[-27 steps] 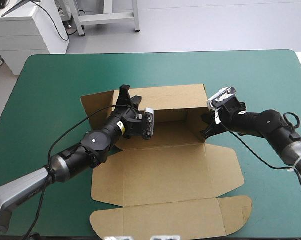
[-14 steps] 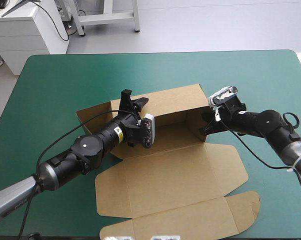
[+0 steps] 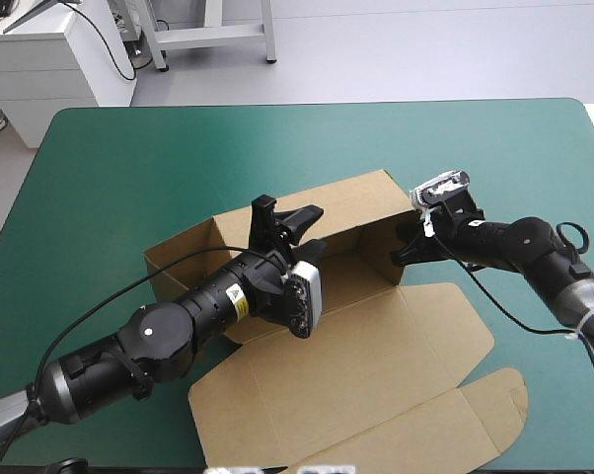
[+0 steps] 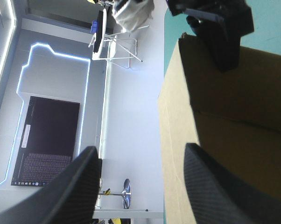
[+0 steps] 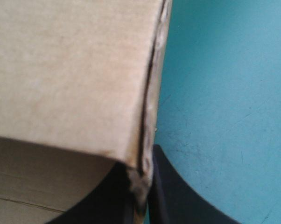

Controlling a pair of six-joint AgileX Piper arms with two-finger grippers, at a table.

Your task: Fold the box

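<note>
Box [image 3: 376, 346] at bench [image 3: 129, 168] centre, sitting skewed: far and side walls raised, lid and flaps flat toward 5 o'clock. Right end effector [image 3: 404, 252] is clamped on the raised corner at the tray's 3 o'clock. Left end effector [image 3: 285, 219] has its fingers apart, hovering above the far wall's top edge near 12 o'clock and gripping nothing. Judged: board is light, stiff across panels, hinges freely at the scores, likely slides on the bench, and its edges crush easily (pinched corner looks frayed), so take hold at a wall's top edge beside a crease, not mid-panel, one corner pinned.
</note>
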